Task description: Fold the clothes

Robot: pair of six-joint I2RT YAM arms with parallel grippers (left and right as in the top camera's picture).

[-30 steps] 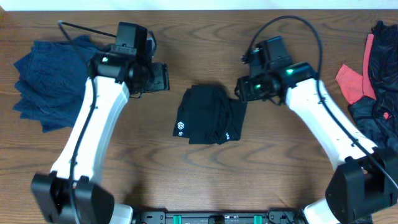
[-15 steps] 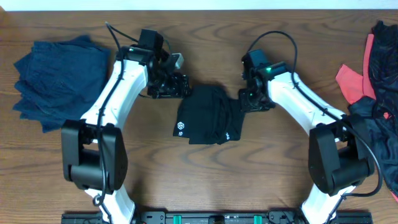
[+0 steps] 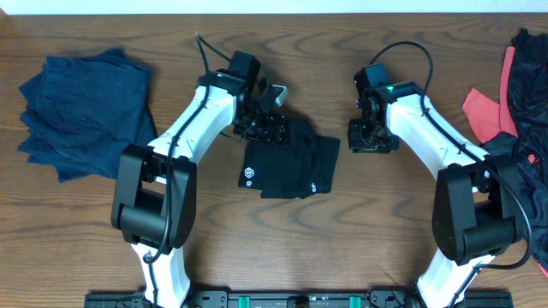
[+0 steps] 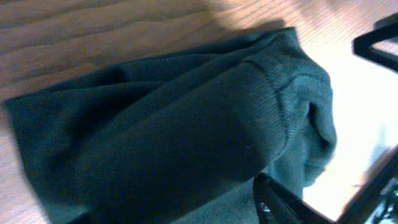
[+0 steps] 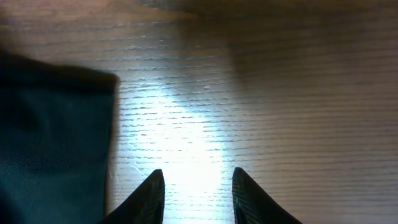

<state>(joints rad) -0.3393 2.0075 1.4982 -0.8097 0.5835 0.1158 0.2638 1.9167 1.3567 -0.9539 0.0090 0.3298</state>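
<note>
Between the spread jaws of my left pincer (image 3: 272, 128) bulges the upper left edge of the folded black thin-fabric garment (image 3: 291, 167). One finger (image 4: 292, 202) lies against the cloth, but if it really grips I cannot tell. My right pincer (image 5: 198, 183) is partly open over the bare brown wooden counter (image 3: 385, 231), holding nothing, just beside the garment's right edge. The garment lies at the counter's middle, with its small white round logo (image 3: 249, 175) facing up. Far left rests a dark blue crumpled cloth pile (image 3: 81, 111); far right, a heap of black and coral-red clothes (image 3: 529, 85).
</note>
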